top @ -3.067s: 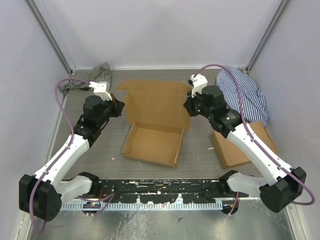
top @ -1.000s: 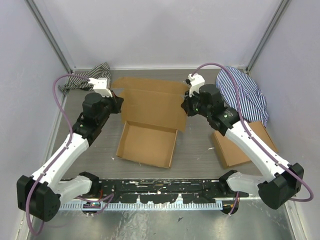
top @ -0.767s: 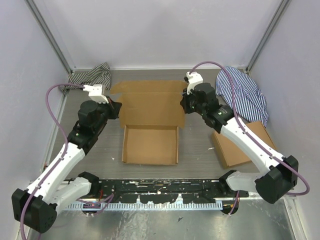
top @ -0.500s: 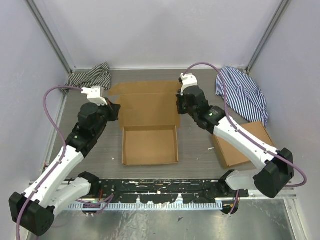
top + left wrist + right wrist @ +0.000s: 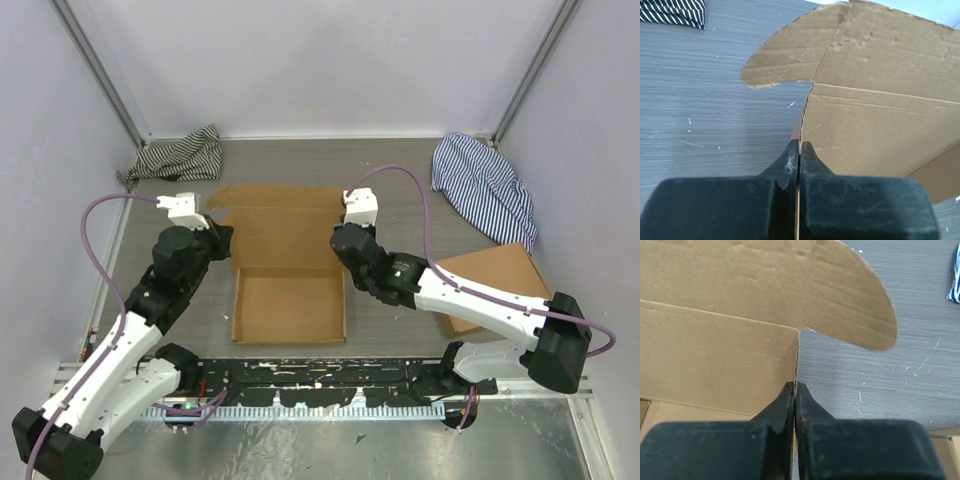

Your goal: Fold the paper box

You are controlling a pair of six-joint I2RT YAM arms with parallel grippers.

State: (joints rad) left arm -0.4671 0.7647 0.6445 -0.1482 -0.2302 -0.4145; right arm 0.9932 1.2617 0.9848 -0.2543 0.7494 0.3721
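**Limits of view.** In the overhead view the wrist housings cover the fingertips of the left gripper (image 5: 226, 238) and the right gripper (image 5: 340, 243), so the contact points cannot be read there. Each wrist view crops the paper box (image 5: 288, 305) to one rear corner. The near halves of the fingers appear only as a blurred black mass. The right arm covers part of the second box (image 5: 492, 272). The dark striped cloth (image 5: 176, 158) shows in the left wrist view only as a corner at the frame edge. The blue striped cloth (image 5: 486, 184) shows in the right wrist view only as a sliver.

**Task object.** The paper box lies at the middle of the table (image 5: 400, 190). Its shallow tray is toward the arm bases. The wide lid panel extends away from them.

**Left gripper** (image 5: 799, 150). The jaws are pressed together on the thin left edge of the box's raised lid panel, seen edge-on between them. A rounded tab (image 5: 785, 55) projects beyond the tips.

**Right gripper** (image 5: 795, 390). The jaws are likewise clamped together on the lid panel's right edge, below the opposite rounded tab (image 5: 850, 300).
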